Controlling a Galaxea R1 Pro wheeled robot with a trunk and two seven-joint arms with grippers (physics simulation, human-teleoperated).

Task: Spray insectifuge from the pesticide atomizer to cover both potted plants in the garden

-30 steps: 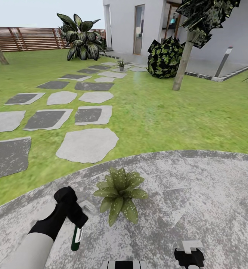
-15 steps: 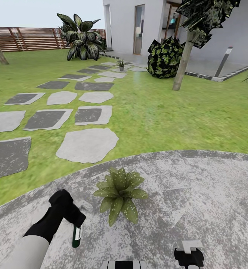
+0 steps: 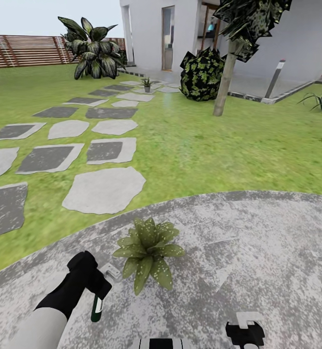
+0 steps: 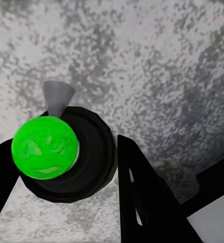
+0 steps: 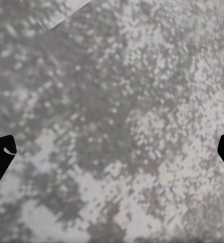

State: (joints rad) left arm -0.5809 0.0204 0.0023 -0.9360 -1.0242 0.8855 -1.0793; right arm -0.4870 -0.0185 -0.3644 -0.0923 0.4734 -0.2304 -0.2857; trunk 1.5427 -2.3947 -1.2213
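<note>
My left gripper [image 3: 99, 292] is shut on the pesticide atomizer [image 3: 97, 308], a slim dark bottle with a white label, hanging low over the round grey patio [image 3: 258, 242]. In the left wrist view the atomizer [image 4: 66, 157] is a black round body with a bright green ball and a grey nozzle cone, held between black fingers [image 4: 142, 192]. One potted plant [image 3: 146, 252], a speckled olive rosette, sits just right of the bottle, apart from it. The second potted plant [image 3: 147, 83] stands far off on the stepping stones. My right gripper [image 3: 246, 330] is open over bare paving [image 5: 112, 126].
Grey stepping stones [image 3: 103, 190] cross the lawn [image 3: 219, 145] toward the house. A big dark leafy bush [image 3: 89, 48], a round shrub [image 3: 202, 73], a tree trunk [image 3: 224, 82], a bollard lamp [image 3: 274, 77] and a brown fence [image 3: 25, 50] stand at the back.
The whole picture has slid left, so the camera turned right. My left gripper keeps the atomizer beside the near plant, a little lower than before. The right gripper stays put.
</note>
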